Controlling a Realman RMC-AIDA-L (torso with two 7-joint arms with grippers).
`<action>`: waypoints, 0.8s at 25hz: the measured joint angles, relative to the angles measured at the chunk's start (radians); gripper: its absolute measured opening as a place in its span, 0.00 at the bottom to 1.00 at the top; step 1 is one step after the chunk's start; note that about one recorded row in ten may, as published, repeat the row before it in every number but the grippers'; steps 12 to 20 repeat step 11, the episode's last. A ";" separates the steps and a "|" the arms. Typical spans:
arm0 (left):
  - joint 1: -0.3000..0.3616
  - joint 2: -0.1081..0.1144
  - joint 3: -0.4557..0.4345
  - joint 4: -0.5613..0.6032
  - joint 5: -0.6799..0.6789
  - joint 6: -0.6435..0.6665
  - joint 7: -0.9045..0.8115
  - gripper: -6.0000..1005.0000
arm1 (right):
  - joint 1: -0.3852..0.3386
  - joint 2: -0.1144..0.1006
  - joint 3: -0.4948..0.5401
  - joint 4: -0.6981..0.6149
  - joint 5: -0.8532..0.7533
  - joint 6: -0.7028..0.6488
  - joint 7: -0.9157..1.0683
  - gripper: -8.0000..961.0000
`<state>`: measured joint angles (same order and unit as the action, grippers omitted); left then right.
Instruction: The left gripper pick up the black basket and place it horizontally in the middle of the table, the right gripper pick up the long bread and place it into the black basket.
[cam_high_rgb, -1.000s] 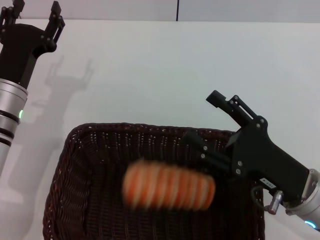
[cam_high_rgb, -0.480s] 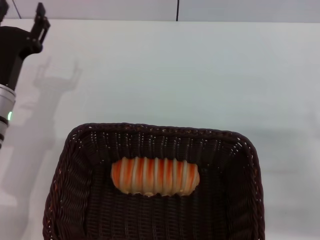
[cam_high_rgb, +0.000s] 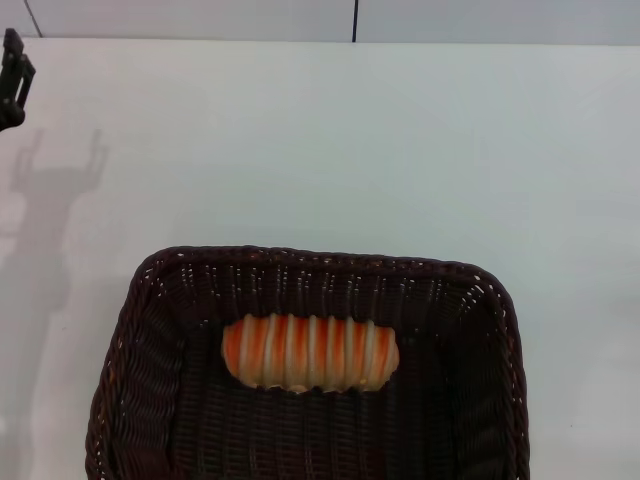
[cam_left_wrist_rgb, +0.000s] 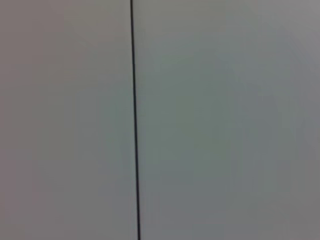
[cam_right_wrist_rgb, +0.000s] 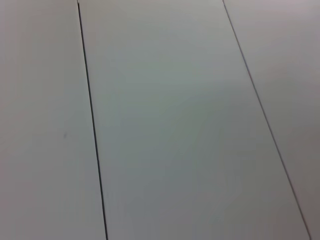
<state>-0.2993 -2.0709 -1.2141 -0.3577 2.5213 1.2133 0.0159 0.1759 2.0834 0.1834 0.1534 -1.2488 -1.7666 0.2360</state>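
Observation:
The black basket (cam_high_rgb: 150, 400) lies at the near middle of the white table (cam_high_rgb: 380, 140), its long side running left to right. The long bread (cam_high_rgb: 309, 352), striped orange and cream, lies crosswise inside it on the basket floor. Only a black tip of my left gripper (cam_high_rgb: 14, 80) shows at the far left edge of the head view, well away from the basket. My right gripper is out of view. Both wrist views show only pale panels with dark seams.
The left gripper's shadow (cam_high_rgb: 55, 185) falls on the table at the left. A wall with a dark vertical seam (cam_high_rgb: 355, 20) stands behind the table's far edge.
The right gripper let go of the bread into the basket and pulled out of view. The left gripper moved off to the left until only its tip shows. The bread now lies still.

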 joint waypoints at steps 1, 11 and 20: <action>0.003 0.000 -0.001 0.001 0.000 0.000 0.000 0.76 | 0.000 0.000 0.000 0.001 0.001 0.000 -0.001 0.88; 0.013 0.000 -0.001 0.009 0.001 0.000 -0.001 0.76 | 0.002 0.000 0.000 -0.002 0.005 0.000 -0.002 0.88; 0.013 0.000 -0.001 0.009 0.001 0.000 -0.001 0.76 | 0.002 0.000 0.000 -0.002 0.005 0.000 -0.002 0.88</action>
